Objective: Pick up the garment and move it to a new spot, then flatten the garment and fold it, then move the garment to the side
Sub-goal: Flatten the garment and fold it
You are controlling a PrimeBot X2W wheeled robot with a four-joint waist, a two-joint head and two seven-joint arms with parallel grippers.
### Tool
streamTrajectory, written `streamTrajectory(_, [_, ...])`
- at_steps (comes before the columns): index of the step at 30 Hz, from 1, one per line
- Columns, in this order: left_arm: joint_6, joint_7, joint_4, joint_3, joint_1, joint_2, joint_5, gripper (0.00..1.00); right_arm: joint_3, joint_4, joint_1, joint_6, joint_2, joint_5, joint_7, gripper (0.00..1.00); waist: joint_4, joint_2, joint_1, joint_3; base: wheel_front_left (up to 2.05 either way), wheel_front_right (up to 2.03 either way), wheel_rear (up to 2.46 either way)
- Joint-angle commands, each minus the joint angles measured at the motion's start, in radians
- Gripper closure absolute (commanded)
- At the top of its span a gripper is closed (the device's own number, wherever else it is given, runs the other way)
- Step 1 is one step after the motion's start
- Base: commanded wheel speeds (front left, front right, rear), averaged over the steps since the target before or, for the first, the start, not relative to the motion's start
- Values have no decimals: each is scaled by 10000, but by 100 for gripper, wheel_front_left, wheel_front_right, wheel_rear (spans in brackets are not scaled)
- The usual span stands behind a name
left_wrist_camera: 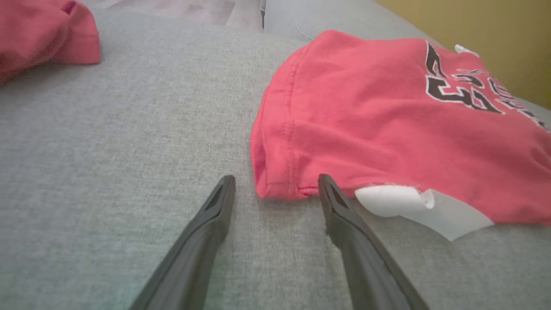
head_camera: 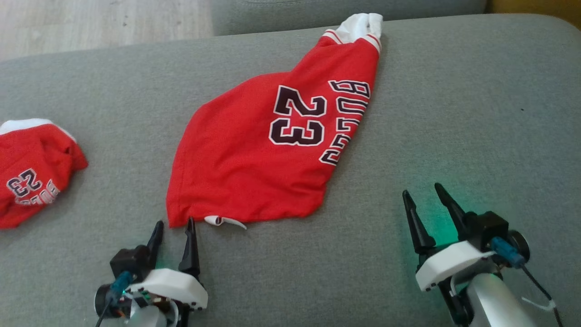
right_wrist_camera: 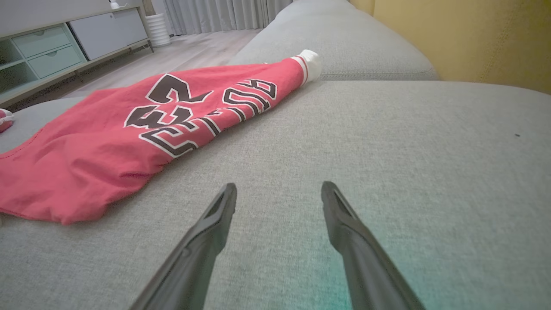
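Jersey [head_camera: 240, 159], ctr frame: soft matt cloth. Sofa [head_camera: 454, 113]: coarse woven fabric, matt. Left gripper [head_camera: 175, 220] & right gripper [head_camera: 420, 188]: matt plastic fingers, smooth shells. Floor [head_camera: 91, 22], upper left: wood-look, smooth.

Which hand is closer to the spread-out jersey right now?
Left. The left hand is at the jersey's near corner, which lies between its open fingertips. The right hand is open over bare sofa, off to the jersey's right and clear of it.
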Motion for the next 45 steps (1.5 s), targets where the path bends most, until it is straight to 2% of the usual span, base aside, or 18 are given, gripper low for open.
streamTrajectory(1, [-8, -95, -49, 351, -381, 64, -32, 0, 228, -334, -63, -7, 87, 48, -65, 0, -78, -1, -1, 22, 0, 0, 0])
streamTrajectory(3, [-57, -95, 183, 328, -476, 64, 11, 2, 241, -329, -64, -7, 97, 82, -65, 0, -149, -1, -1, 32, 0, 0, 0])
streamTrajectory(5, [-95, -95, 307, 314, -573, 64, 127, 60, 245, -312, -96, -7, 99, 125, -65, 0, -203, -1, -1, 35, 0, 0, 0])
streamTrajectory(6, [-132, -95, 339, 293, -613, 64, 175, 95, 244, -301, -113, -7, 96, 149, -65, 0, -227, -1, -1, 25, 0, 0, 0])
streamTrajectory(7, [-164, -95, 351, 273, -646, 64, 234, 100, 238, -284, -122, -7, 90, 172, -65, 0, -252, -1, -1, 5, 0, 0, 0])
streamTrajectory(13, [-424, -95, -181, 42, -887, 64, 757, 100, 145, -107, -61, -7, 149, 272, -65, 0, -460, -1, -1, -224, 0, 0, 0])
streamTrajectory(19, [-581, -95, -1235, -859, -1978, 267, 1298, 100, 129, 48, 78, -7, 274, 401, -65, 0, -695, -1, -1, -549, 0, 0, 0])
streamTrajectory(26, [-595, -95, -2473, -3272, -4536, 804, 903, 100, -22, 200, 343, -7, 414, 553, -65, 0, -1025, -1, -1, -838, 0, 0, 0])
streamTrajectory(31, [-596, -95, -2342, -4777, -6550, 715, 146, 100, -23, 267, 499, -7, 456, 583, -65, 0, -1208, -1, -1, -885, 0, 0, 0])
streamTrajectory(34, [-597, -95, -1922, -5341, -7799, 591, -103, 100, 182, 280, 490, -7, 465, 721, -65, 0, -1346, -1, -1, -849, 0, 0, 0])
streamTrajectory(38, [-570, -95, -1487, -5164, -9267, 365, -219, 100, 455, 215, 461, -7, 468, 1080, -65, 0, -1433, -1, -1, -803, 0, 0, 0])
streamTrajectory(41, [-285, -95, -1407, -4750, -9946, 232, -236, 100, 533, 207, 487, -7, 468, 1236, -65, 0, -1404, -1, -1, -804, 0, 0, 0])
streamTrajectory(45, [120, -95, -1367, -4182, -10021, 156, -344, 100, 447, 203, 481, -7, 469, 1344, -65, 0, -1201, -1, -1, -788, 0, 0, 0])
